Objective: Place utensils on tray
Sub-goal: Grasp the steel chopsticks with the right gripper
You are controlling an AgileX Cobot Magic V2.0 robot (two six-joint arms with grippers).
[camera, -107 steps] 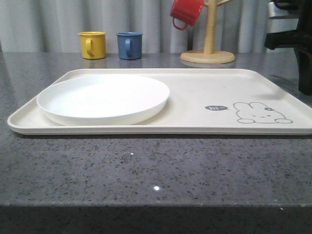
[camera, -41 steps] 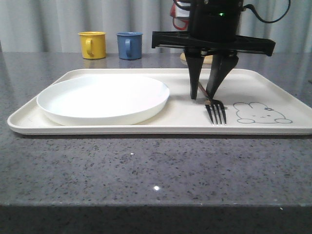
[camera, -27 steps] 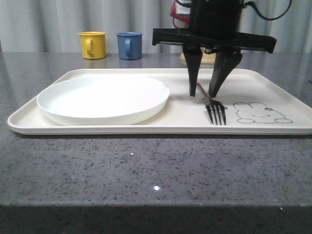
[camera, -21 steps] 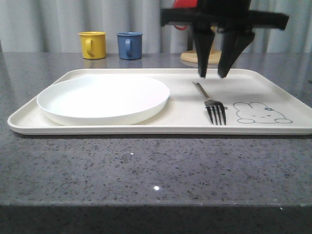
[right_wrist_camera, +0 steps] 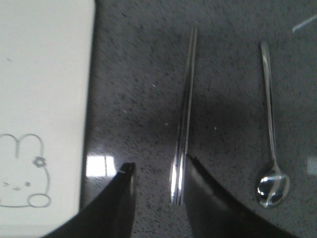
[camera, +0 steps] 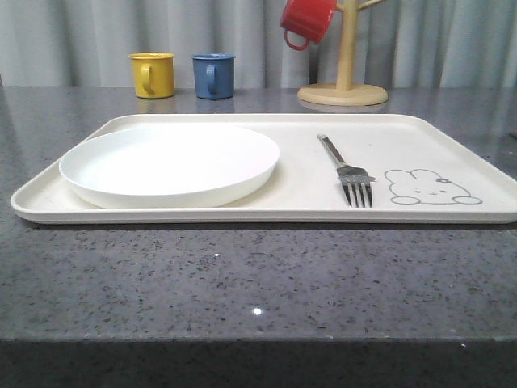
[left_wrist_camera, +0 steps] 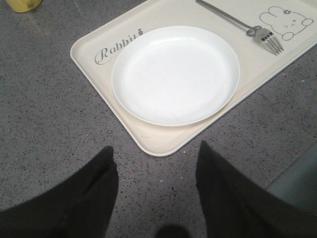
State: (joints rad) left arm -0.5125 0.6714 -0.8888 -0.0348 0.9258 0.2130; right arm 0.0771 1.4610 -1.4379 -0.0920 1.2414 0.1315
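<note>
right tool [right_wrist_camera: 154, 186] apart, seemingly straddling chopsticks [right_wrist_camera: 183, 124]; spoon [right_wrist_camera: 271, 134] beside; left tool [left_wrist_camera: 156, 171] apart.

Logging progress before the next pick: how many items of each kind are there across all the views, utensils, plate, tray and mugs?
Forks: 1, fork
Chopstick pairs: 1, chopsticks
Spoons: 1, spoon
Plates: 1, plate
Trays: 1, tray
Mugs: 3, yellow mug, blue mug, red mug
Total: 8

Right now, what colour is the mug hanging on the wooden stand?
Red mug, clearest in the front view.
</note>
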